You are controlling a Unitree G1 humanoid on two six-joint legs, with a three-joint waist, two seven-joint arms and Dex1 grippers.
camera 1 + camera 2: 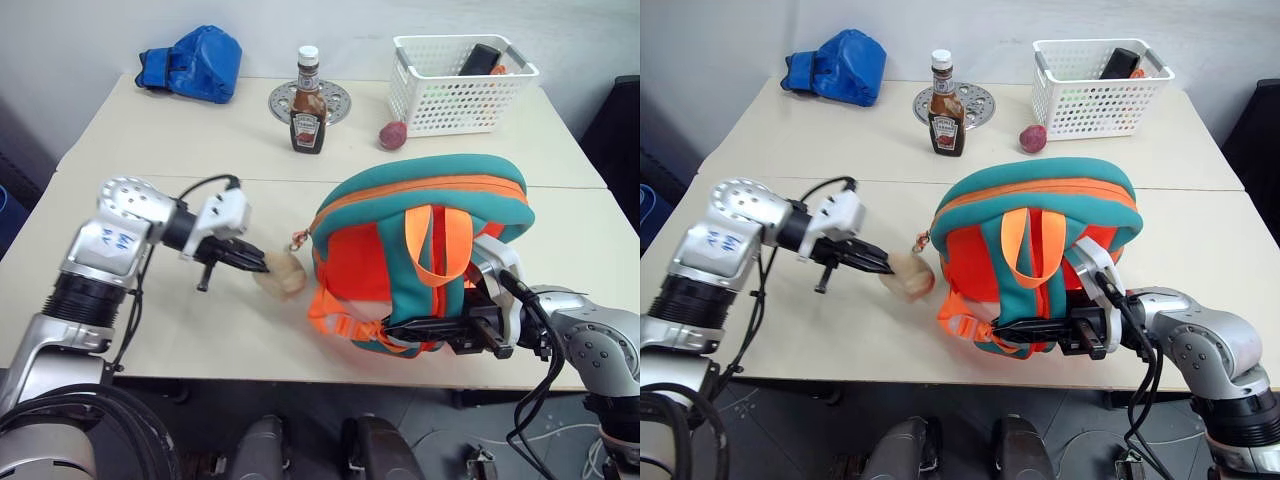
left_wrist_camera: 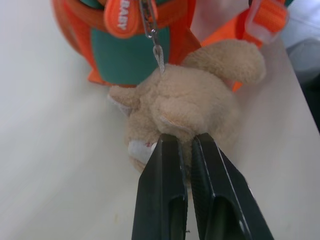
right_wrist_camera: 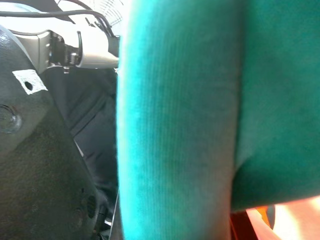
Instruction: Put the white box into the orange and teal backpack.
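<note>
The orange and teal backpack (image 1: 425,250) lies near the front edge of the surface (image 1: 160,130), straps up. The left hand (image 1: 262,265) has its fingers pressed together on the tan plush toy (image 1: 283,272) clipped beside the backpack. The right hand (image 1: 1008,327) is closed at the backpack's teal lower edge, close to the surface's rim. Bare room lies left of the toy. A ketchup bottle (image 1: 308,103), blue boxing glove and white basket (image 1: 460,85) sit well back.
</note>
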